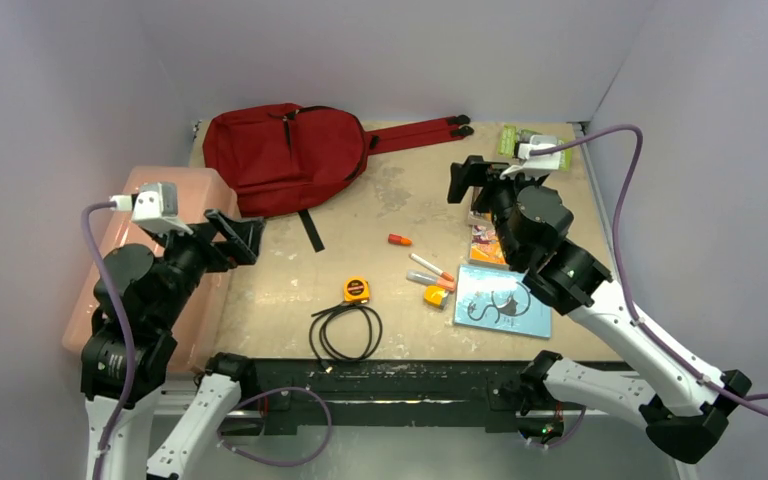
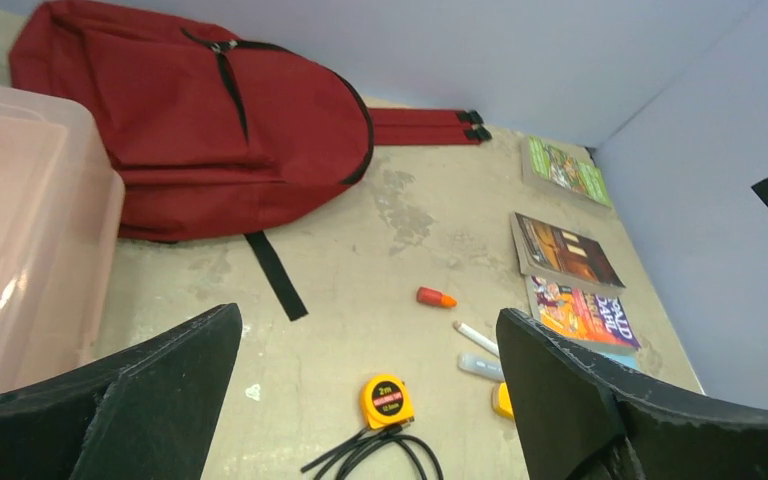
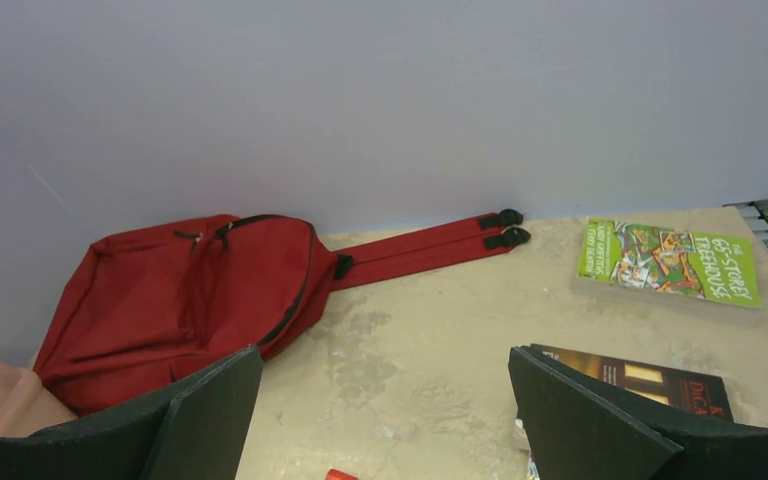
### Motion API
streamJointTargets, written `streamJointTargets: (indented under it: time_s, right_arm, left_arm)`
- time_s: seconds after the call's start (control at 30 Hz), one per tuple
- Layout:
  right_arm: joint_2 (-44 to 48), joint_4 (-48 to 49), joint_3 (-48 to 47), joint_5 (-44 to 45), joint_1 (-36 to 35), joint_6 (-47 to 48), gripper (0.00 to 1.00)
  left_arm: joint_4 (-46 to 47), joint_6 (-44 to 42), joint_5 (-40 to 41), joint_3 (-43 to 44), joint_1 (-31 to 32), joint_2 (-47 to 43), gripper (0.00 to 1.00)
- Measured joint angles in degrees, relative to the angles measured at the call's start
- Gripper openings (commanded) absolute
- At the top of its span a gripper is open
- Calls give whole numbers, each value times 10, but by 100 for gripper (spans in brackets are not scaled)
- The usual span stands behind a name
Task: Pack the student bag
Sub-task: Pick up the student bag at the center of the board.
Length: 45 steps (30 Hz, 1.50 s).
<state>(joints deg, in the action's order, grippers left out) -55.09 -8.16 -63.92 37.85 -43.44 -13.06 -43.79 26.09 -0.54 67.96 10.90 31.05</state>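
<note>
- The left gripper fills the bottom of its wrist view, with its two black fingers spread wide and nothing between them. It hangs on the near side of the student bag, just off the bag's lower left corner.
- The right gripper is likewise parted and empty. It hovers to the right of the bag, on the near side of the black strap ends.
- The student bag lies flat on the table at its far left, close to the back wall. Its red shoulder straps stretch out to the right and one black strap trails toward the near side.
- A pale pink box sits just left of the bag and nearer than it.
- Well to the near side of the bag lie a yellow tape measure and, nearer again, a coiled black cable.
- A small orange-red marker lies to the bag's near right, with a white marker further out the same way.
- A green book rests far to the right of the bag, past the strap ends. A dark book, a colourful book and a pale blue book run from it toward the near side.
</note>
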Motion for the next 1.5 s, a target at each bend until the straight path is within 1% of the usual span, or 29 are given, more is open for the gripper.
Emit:
streamJointTargets:
  time_s: [0.2,0.33,0.47,0.6,0.67,0.8,0.93,1.07,1.13,1.2,1.23,1.3,1.33,1.4,1.47,1.5]
  right_arm:
    - [-5,4,10,-1,0,-2,99]
    - [-45,39,22,-16,2,0,99]
    - [-143,87,21,-76,26,-21,99]
    - [-300,121,-10,-185,78,-81,99]
    - [-381,131,-43,-238,97,-111,99]
    - [-529,152,-148,-332,125,-186,99]
    - [-623,197,-223,-401,144,-262,99]
    - [-726,208,-342,-436,155,-322,99]
    - [-784,201,-419,-436,157,-343,99]
    - [-822,193,-464,-434,158,-355,99]
    - [-840,187,-483,-433,158,-360,93]
    - [-873,176,-522,-428,157,-366,88]
    - [-890,167,-544,-423,157,-370,83]
    - [-923,150,-591,-416,157,-376,78]
    - [-952,145,-629,-411,155,-380,75]
    - [-966,142,-647,-407,154,-383,68]
  left_arm:
    - [17,16,-64,-5,0,56,100]
    - [56,41,-113,-30,1,91,100]
    - [78,64,-144,-46,12,125,100]
    - [81,74,-159,-51,21,135,100]
    - [80,75,-163,-51,22,129,100]
    - [75,76,-173,-69,23,102,100]
    - [55,79,-184,-96,24,71,100]
    - [43,83,-198,-116,24,54,100]
    - [37,88,-206,-127,24,50,100]
    - [33,92,-214,-134,24,50,100]
    - [29,94,-218,-136,24,50,100]
    - [23,95,-225,-139,24,51,100]
    - [21,96,-228,-139,24,51,100]
    - [18,97,-233,-139,24,52,100]
    - [10,97,-234,-138,24,53,100]
    - [6,96,-234,-137,24,55,100]
